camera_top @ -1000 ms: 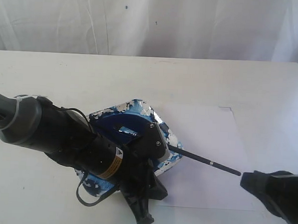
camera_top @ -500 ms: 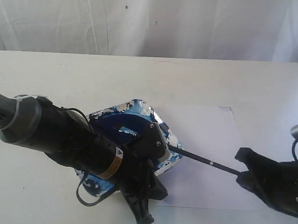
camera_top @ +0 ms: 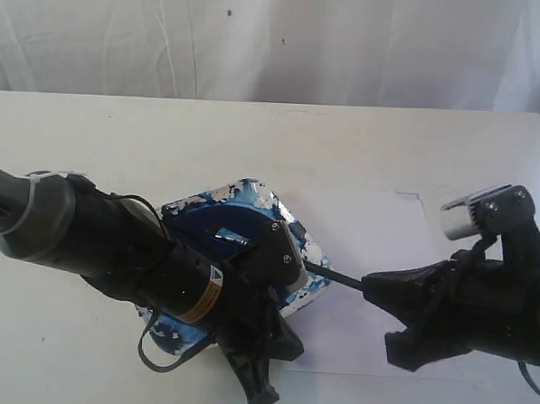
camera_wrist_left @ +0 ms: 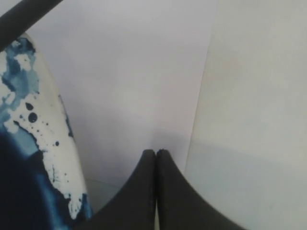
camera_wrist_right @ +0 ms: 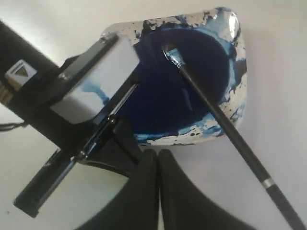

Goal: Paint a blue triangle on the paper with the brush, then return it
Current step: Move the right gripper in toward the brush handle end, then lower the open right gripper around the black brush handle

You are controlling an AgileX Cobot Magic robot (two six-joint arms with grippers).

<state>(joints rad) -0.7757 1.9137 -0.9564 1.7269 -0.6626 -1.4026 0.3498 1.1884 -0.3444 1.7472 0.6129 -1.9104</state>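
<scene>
Two grippers are both pressing their jaws together, gripping nothing. The left gripper (camera_wrist_left: 156,158) is hanging beside the paint dish (camera_top: 252,197), near the table's (camera_top: 120,131) front edge. The brush (camera_wrist_right: 216,120) is lying with its bristles in the dish and its handle slanting onto the paper (camera_top: 368,225), beside the right gripper (camera_wrist_right: 157,155).

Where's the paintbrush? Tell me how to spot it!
On the white table sits a blue-splattered paint dish beside a paper. The brush lies with its tip in the dish's dark blue paint, handle out over the paper. Only it is thin, black and silver-banded.
</scene>
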